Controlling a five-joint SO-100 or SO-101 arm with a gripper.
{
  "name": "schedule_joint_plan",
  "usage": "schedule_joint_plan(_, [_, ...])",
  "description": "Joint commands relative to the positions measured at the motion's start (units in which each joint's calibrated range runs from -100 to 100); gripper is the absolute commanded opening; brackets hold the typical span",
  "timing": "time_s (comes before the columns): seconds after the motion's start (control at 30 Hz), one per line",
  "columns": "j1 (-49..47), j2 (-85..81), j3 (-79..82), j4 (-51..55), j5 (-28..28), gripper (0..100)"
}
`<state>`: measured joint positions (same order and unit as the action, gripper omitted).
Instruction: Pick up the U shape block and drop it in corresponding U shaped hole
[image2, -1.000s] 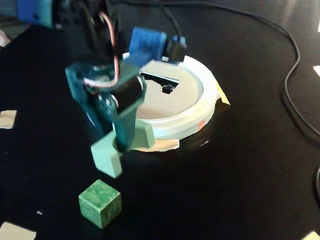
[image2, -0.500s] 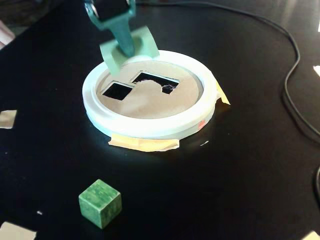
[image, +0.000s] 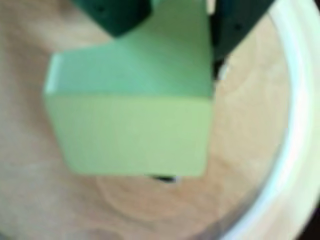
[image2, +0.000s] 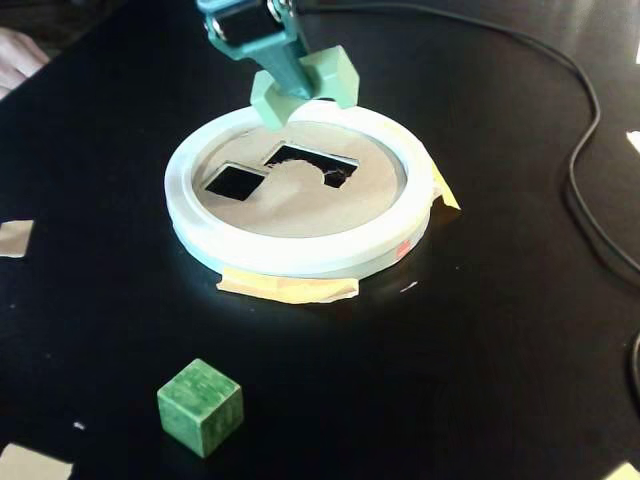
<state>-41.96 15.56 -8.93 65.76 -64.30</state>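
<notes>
A black tabletop (image2: 500, 350) fills the fixed view. On it, in the upper middle of the frame, lies a thick white rim (image2: 300, 255) ringing a tan cardboard disc (image2: 330, 205). A strip of yellowish tape (image2: 290, 290) shows under the rim's lower edge, with another piece (image2: 445, 190) at its right side.

A black cable (image2: 585, 150) curves along the right side of the frame, well apart from the ring.

The gripper (image2: 285, 85) enters from the top edge, teal in colour, its fingers clamped on the U shape block (image2: 330, 80). The pale mint-green block hangs in the air above the far part of the disc, tilted, touching neither the disc nor the rim. In the wrist view the block (image: 135, 110) fills the upper centre, blurred, with dark fingers (image: 115, 12) at either side of its top and the tan disc and white rim behind it.

A darker mottled green cube (image2: 200, 407) sits alone at the lower left of the fixed view.

The U shaped hole (image2: 305, 160) is a dark cutout in the disc's upper middle, below the held block. A small square cutout (image2: 234, 180) lies just left of it.

Pale paper scraps (image2: 15, 238) sit near the left edge.
</notes>
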Motion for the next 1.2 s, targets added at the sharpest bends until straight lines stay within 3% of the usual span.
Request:
schedule_joint_plan(0.0, [-1.49, 0.88, -4.73, -3.19, -3.08, 2])
schedule_joint_plan(0.27, [-5.98, 4.28, -4.91, -3.19, -6.79, 2])
schedule_joint_plan(0.67, [-4.86, 7.95, -4.64, -3.19, -6.35, 2])
schedule_joint_plan(0.9, [-5.11, 10.64, -4.18, -10.42, -6.25, 2])
schedule_joint_plan(1.17, [-4.98, 10.73, -4.0, -10.62, -6.2, 2])
